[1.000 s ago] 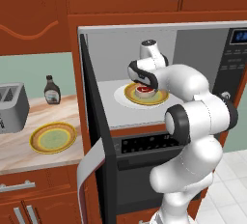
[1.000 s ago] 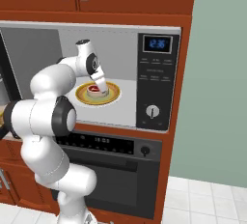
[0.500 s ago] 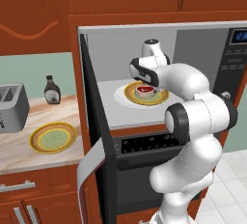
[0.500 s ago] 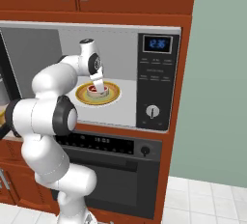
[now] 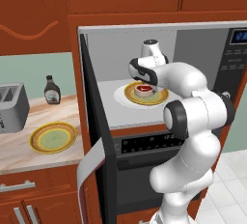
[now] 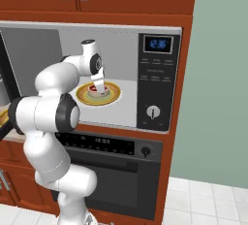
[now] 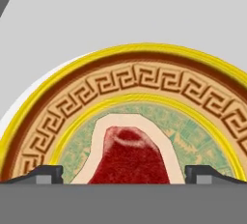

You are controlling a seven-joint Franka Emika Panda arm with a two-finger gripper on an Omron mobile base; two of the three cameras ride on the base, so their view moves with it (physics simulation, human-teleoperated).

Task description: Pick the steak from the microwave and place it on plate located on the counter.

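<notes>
Our fingers (image 7: pixel 124 175) stand apart, straddling the steak (image 7: pixel 126 156) at six o'clock. We should descend squarely, then close gently.

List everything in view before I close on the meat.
Steak: 1, red with pale fat edge, on the plate inside the microwave.
Inner plate: 1, yellow rim, green centre, on a white disc in the microwave.
Microwave: 1, grey interior, black panel, door open.
Plate: 1, yellow rim, green centre, on the counter.
Counter: 1, beige marbled, left of the microwave.
Bottle: 1, dark, back of the counter.
Toaster: 1, grey, counter's left.
Oven: 1, black, below the microwave.
Gripper: 1, open, fingertips either side of the steak.
</notes>
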